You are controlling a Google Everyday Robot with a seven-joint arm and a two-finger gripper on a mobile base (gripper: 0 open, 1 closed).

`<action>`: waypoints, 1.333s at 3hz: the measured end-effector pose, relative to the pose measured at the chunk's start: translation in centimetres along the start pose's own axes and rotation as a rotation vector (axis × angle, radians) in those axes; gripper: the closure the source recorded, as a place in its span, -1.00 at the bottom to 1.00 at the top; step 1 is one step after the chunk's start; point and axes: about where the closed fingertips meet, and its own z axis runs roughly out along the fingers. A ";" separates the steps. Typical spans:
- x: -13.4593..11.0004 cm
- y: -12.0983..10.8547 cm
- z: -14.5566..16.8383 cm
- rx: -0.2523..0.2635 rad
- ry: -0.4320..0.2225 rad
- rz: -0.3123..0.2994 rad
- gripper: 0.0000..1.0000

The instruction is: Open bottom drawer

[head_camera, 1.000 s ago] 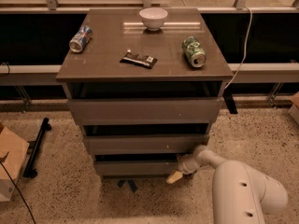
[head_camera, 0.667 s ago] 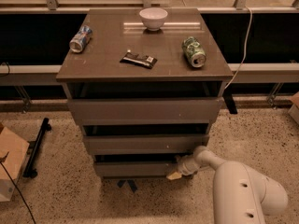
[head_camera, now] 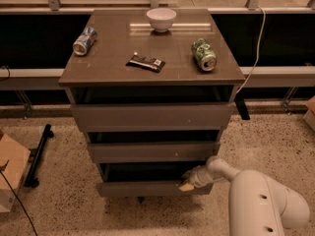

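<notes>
Gripper meeting the bottom drawer, lower centre of frame.
A grey cabinet is standing on speckled floor, carrying a white bowl, a blue can and a green can. The gripper is touching the drawer's upper right lip; whether it is grasping cannot be told. A cardboard box is running off the left edge.
</notes>
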 end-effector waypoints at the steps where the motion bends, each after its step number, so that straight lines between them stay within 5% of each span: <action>1: -0.1 3.0 -0.9 -0.011 -0.001 0.002 -0.22; 2: 0.5 7.5 0.2 -0.081 0.011 0.003 -0.68; 3: 0.6 7.7 0.3 -0.089 0.024 -0.004 -1.00; 4: 1.0 9.5 0.6 -0.127 0.082 -0.039 -1.00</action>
